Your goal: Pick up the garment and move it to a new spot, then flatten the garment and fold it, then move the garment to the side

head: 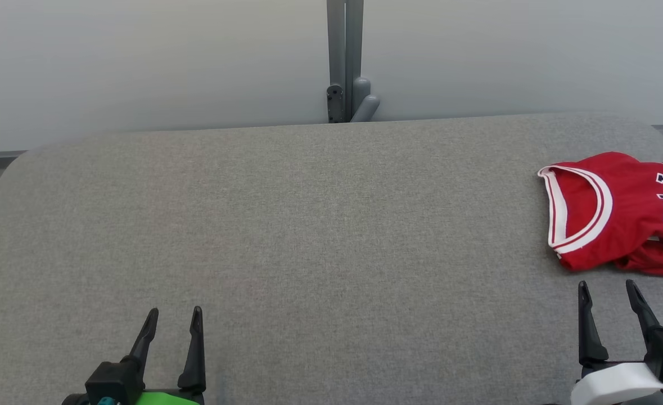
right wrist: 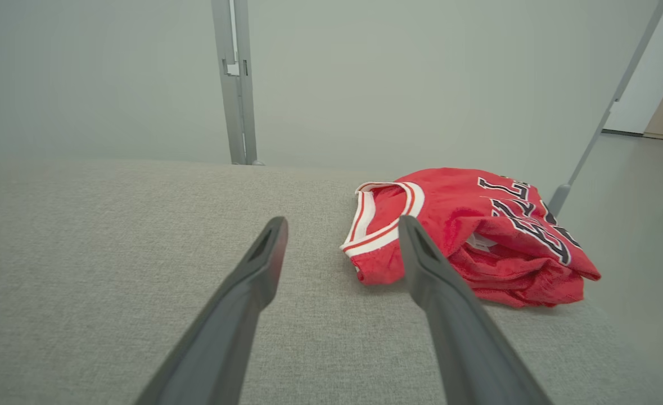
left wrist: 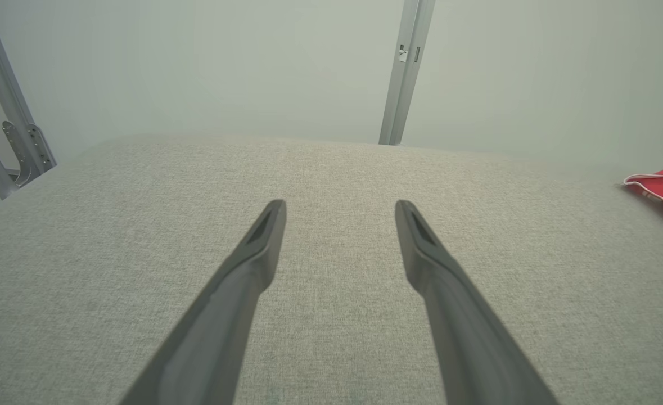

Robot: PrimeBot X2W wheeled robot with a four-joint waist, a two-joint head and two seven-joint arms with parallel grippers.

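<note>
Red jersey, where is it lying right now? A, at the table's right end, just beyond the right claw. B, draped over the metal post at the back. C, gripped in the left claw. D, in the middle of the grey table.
A: the red jersey lies crumpled at the right end of the grey table, just beyond the open right claw, which is not touching it.

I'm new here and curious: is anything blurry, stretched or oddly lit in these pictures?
Head view: soft, even light; red jersey cut by the frame edge. Left wrist view: left end effector looms stretched, greenish tint. Right wrist view: faint shadow under the jersey, no glare.
</note>
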